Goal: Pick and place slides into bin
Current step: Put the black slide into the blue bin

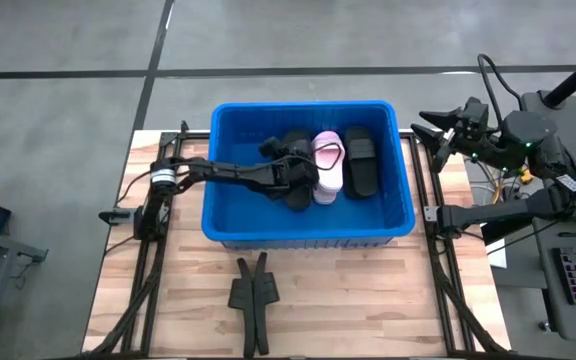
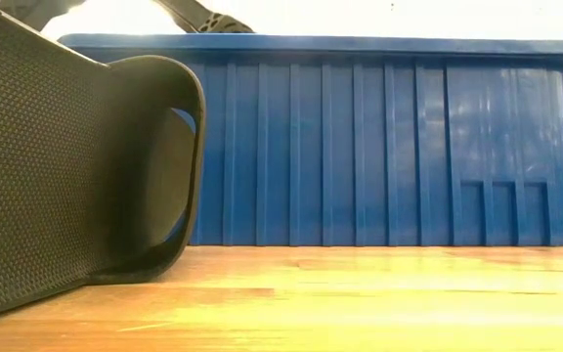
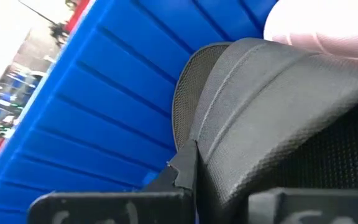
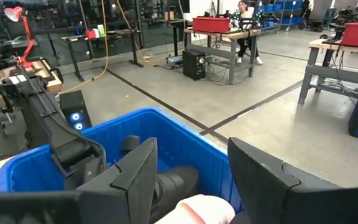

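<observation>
Left claw (image 1: pixel 296 182) sits pressed fully together down inside the blue bin (image 1: pixel 224 200), its tip among the black slides (image 1: pixel 360 160) at the bin's left half; my wrist view is filled with a black slide (image 3: pixel 272 118) right against it, but I cannot tell whether that slide is pinched or merely touched. A pale pink slide (image 1: pixel 327 163) lies at the bin's middle, with another black one just to its right. Two more black slides stand outside, close in front of the bin on the wooden surface (image 1: pixel 368 300). Right claw (image 1: pixel 438 132) hangs beyond the bin's right rim with its fingers spread partway, holding nothing. I judge these slides light, rubbery and springy, with a textured, grippy skin; the broad strap or a side edge of the sole looks the safest hold. I can read no brand, label or writing anywhere.
</observation>
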